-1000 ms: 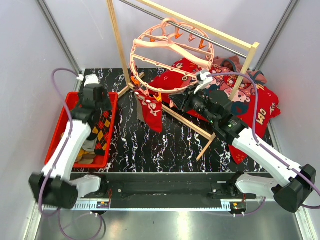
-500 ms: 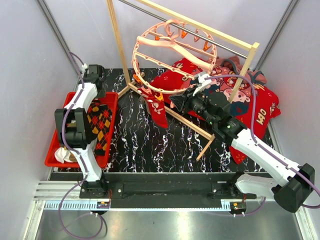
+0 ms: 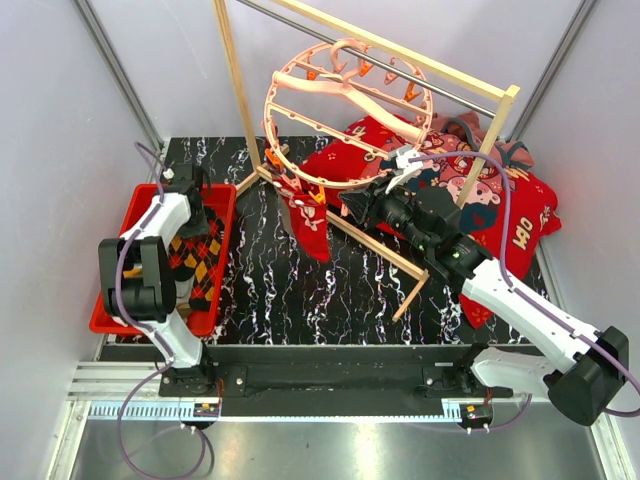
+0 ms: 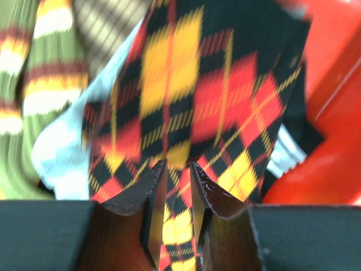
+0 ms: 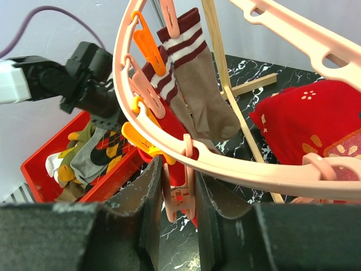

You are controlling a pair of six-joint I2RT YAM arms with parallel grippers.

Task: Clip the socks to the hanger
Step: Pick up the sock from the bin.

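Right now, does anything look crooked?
Yes. The hanger hangs tilted, not level, and the right hand is shut on a clip at its lower rim. Nothing looks spilled or broken.

Left wrist view is smeared. The argyle sock is a blur and runs off the bottom edge between my left claw fingers; pinched or just beneath them, I can't tell. The striped olive sock is cut at the left edge. From above, that claw is buried under its own wrist in the red bin. On the right wrist view, the hanger leaves the frame top and right, the red sock hangs half behind the ring, and the pink clip in my right claw sinks into shadow.
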